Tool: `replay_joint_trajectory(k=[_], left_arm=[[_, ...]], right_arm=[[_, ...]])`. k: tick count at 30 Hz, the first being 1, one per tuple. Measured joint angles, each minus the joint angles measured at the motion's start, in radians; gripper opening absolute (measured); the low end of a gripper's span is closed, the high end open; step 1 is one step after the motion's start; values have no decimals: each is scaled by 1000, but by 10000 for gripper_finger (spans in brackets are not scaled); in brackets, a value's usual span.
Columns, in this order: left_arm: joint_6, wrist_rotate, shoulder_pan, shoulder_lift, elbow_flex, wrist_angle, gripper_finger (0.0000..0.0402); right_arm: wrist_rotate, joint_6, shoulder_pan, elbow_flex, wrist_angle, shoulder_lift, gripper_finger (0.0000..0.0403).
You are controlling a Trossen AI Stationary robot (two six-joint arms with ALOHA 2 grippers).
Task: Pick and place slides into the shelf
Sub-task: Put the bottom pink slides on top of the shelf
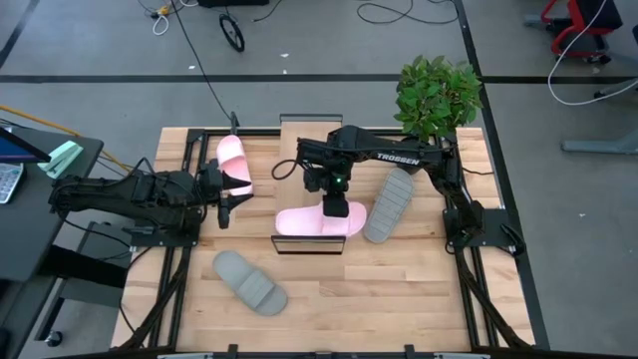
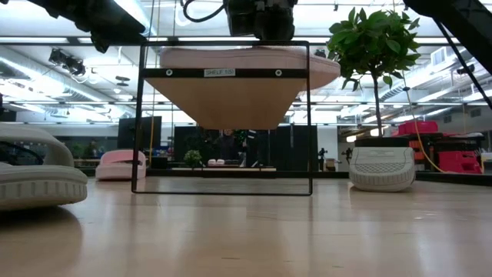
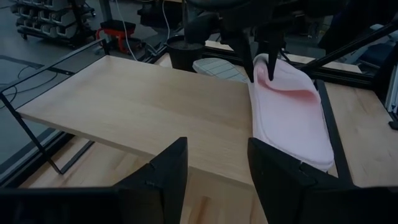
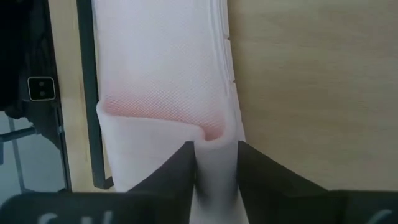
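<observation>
The shelf (image 1: 304, 135) stands mid-table. A pale pink slide (image 1: 314, 221) lies sole-down along the near edge of its plank top (image 2: 231, 100), one end overhanging (image 2: 323, 65). My right gripper (image 1: 336, 206) comes down on this slide's strap and is shut on it. A second pink slide (image 1: 234, 165) rests on the table left of the shelf. One grey slide (image 1: 389, 204) lies right of the shelf, another (image 1: 249, 282) near the front left. My left gripper (image 3: 214, 180) hovers open left of the shelf, holding nothing. My right gripper pinches the pink slide's strap (image 4: 214, 155) between its two fingers, at the strap's side end beside the sole's long edge. The fingers come steeply from above, pointing down. The slide lies flat on its sole on the shelf top (image 4: 292, 74), strap up.
A potted plant (image 1: 437, 95) stands at the table's far right corner. The grey slide (image 2: 382, 169) on the right lies close beside the shelf's right leg. Bare wood tabletop (image 1: 399, 299) lies in front of the shelf.
</observation>
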Motion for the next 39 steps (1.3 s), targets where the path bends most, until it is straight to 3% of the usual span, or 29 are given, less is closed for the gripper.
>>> replay_joint_trajectory(k=[18, 39], left_arm=[[-2, 0, 0, 0, 0, -22, 172], [-2, 0, 0, 0, 0, -27, 172]], right_arm=[[-1, 33, 0, 1, 21, -2, 210], [-10, 72, -2, 1, 20, -2, 264]])
